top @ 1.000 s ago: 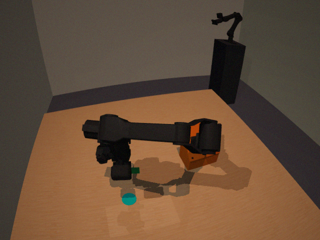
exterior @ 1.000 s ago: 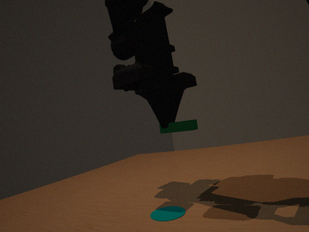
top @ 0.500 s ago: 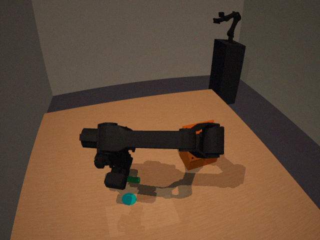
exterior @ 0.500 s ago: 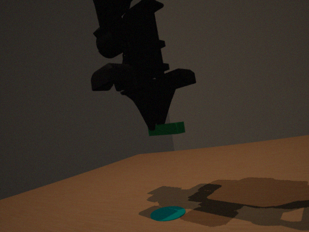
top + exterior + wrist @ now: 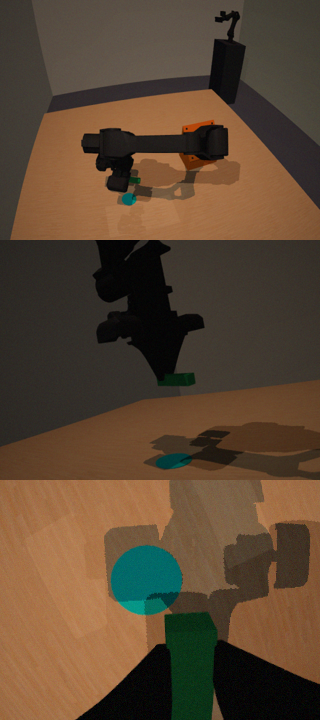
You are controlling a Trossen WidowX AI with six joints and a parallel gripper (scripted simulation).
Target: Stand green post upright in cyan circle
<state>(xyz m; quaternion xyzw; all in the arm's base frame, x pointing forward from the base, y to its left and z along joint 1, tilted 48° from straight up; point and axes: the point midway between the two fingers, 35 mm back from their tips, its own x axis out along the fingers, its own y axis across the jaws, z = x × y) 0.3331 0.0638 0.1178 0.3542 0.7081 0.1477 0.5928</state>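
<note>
The green post (image 5: 134, 180) (image 5: 177, 380) (image 5: 192, 672) is held lying roughly level, well above the table. My gripper (image 5: 162, 378) (image 5: 189, 653) is shut on it near one end; in the exterior view the rest of the post sticks out to the right of the fingers. In the top view the fingers and part of the post are hidden under the arm. The cyan circle (image 5: 128, 199) (image 5: 170, 461) (image 5: 142, 575) lies flat on the table, below the post in the exterior view. In the wrist view it is ahead of the post's end and slightly left. Nothing stands on it.
The arm's orange base block (image 5: 199, 165) stands on the wooden table (image 5: 77, 116) (image 5: 90, 436) at the right. Arm shadows fall across the table and part of the circle. A dark pedestal (image 5: 226, 69) with a second small arm (image 5: 232, 24) stands beyond the table's far edge.
</note>
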